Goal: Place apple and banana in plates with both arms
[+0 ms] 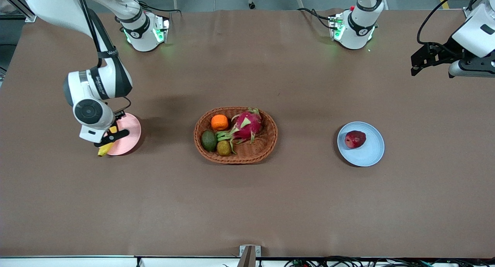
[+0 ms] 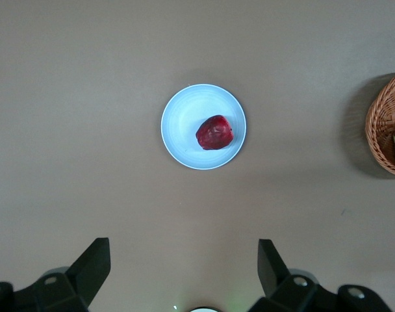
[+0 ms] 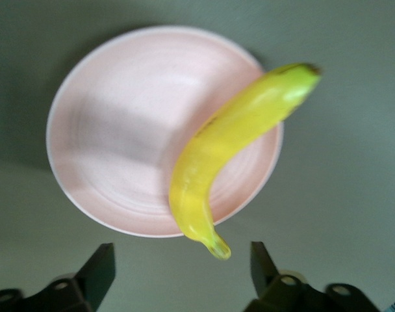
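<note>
Both fruits sit on their plates, and we see both end effectors open.

Our right end effector [image 3: 178, 270] hangs spread directly over the banana [image 3: 217, 156], which lies across the pink plate [image 3: 106, 130], both tips jutting past its rim. The apple [image 1: 355, 139] rests in the blue plate [image 1: 369, 153]; our left end effector [image 2: 184, 266], parted and empty, waits high near its end of the bench [image 1: 247, 205].
</note>
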`<action>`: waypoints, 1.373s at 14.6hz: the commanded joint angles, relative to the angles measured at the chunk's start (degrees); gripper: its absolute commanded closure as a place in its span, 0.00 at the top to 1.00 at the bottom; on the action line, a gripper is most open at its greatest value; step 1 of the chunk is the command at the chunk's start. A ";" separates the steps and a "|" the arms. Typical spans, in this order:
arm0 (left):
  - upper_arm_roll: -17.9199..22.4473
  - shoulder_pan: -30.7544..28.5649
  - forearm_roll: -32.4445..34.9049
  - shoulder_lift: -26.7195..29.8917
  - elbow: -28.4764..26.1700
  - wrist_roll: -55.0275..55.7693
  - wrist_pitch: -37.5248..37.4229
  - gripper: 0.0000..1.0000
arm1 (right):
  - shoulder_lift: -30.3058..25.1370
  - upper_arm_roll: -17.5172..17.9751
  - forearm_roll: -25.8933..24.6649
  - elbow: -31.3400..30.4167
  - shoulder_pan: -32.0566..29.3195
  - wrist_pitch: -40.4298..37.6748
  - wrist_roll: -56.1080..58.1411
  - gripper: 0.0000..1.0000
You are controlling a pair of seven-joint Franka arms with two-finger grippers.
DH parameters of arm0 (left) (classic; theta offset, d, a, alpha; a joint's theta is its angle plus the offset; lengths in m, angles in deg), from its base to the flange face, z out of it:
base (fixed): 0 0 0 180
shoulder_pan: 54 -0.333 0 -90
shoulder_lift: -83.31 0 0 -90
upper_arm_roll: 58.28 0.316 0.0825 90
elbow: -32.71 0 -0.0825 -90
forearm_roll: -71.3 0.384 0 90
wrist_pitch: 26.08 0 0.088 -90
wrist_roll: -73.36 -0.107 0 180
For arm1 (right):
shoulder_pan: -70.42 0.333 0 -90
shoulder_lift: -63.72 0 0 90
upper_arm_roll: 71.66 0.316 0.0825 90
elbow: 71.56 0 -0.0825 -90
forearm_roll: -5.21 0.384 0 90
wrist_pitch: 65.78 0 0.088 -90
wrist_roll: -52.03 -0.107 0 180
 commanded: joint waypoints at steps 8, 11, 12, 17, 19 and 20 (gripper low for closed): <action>-0.17 -0.13 -1.00 -1.59 0.03 -0.47 2.41 1.00 | -3.63 0.46 12.03 36.03 -5.11 -24.59 -0.13 1.00; -0.17 -0.22 -1.00 -1.68 0.12 -0.29 2.41 1.00 | -4.15 0.55 19.59 38.16 -10.12 -24.85 -0.56 1.00; -0.17 -0.13 -1.00 -1.68 0.12 -0.12 2.50 1.00 | -4.33 0.55 20.04 38.25 -10.31 -25.63 -3.70 1.00; -0.78 0.05 -1.36 -1.15 0.30 1.91 1.97 1.00 | -4.50 0.29 21.54 41.24 -11.01 -27.58 -10.67 1.00; -0.78 0.05 -1.36 -1.06 0.29 1.82 1.97 1.00 | -4.94 0.46 21.79 41.15 -12.67 -26.62 -10.76 1.00; -0.78 0.05 -1.36 -0.98 0.29 1.82 1.97 1.00 | -5.29 0.64 21.89 40.80 -13.03 -24.78 -10.59 1.00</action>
